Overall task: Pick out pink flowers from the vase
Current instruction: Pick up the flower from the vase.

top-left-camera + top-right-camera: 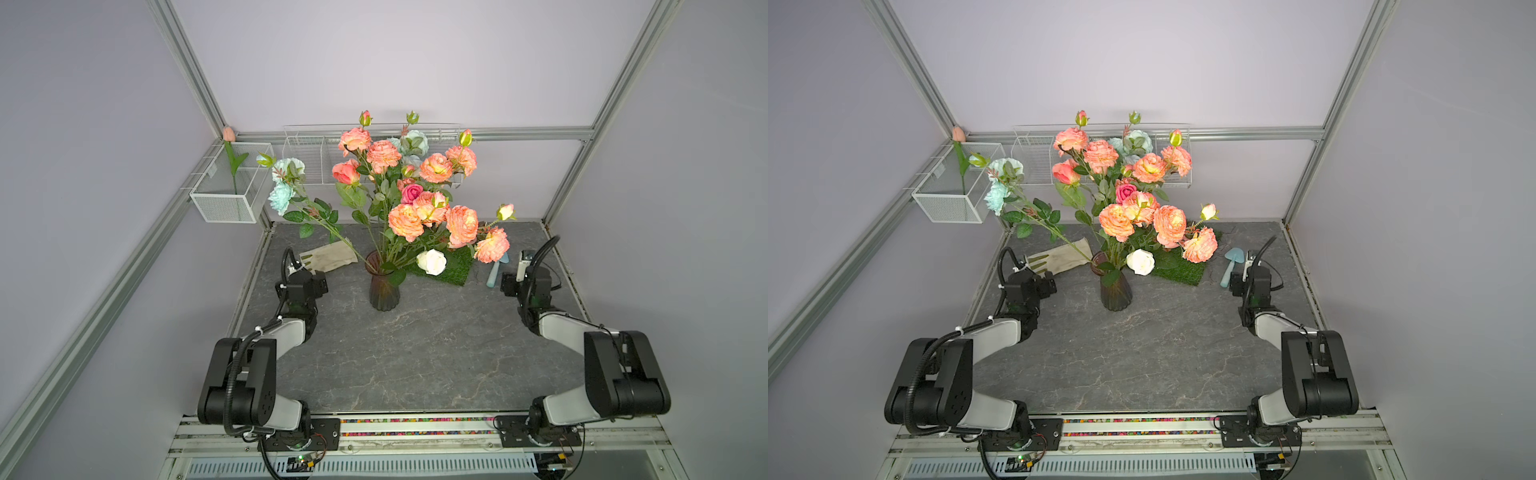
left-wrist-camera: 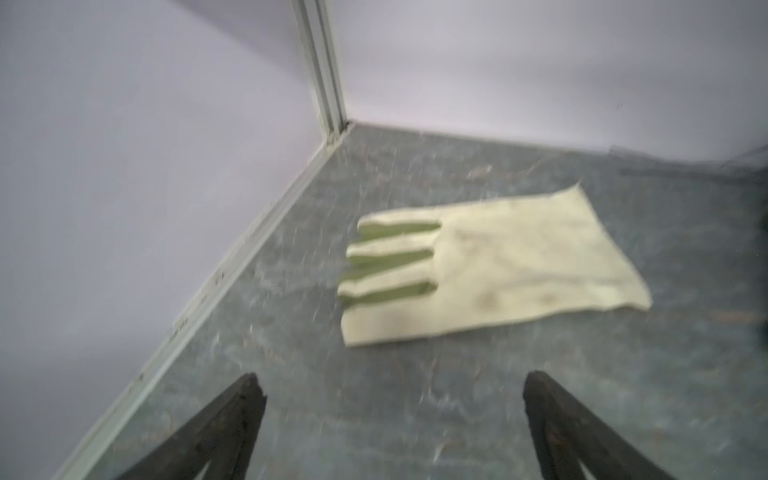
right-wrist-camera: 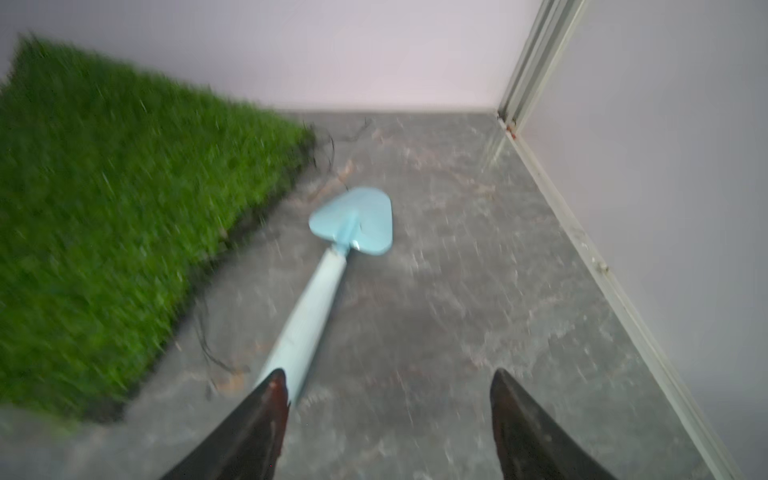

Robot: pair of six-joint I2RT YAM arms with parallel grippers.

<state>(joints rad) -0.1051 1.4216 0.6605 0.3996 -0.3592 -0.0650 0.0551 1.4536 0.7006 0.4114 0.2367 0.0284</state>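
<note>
The dark ribbed glass vase stands mid-table and holds a full bouquet. The pink flowers are salmon ruffled blooms on long green stems, with a coral rose and a magenta rose among them. A white rose and pale teal roses share the vase. My left gripper is open over bare table left of the vase, short of a glove. My right gripper is open to the right of the vase, with nothing between its fingers.
A cream glove lies back left. A light blue trowel lies by one right finger, beside a green grass mat. A white mesh basket on the left wall holds a peach tulip. A wire basket hangs on the back wall.
</note>
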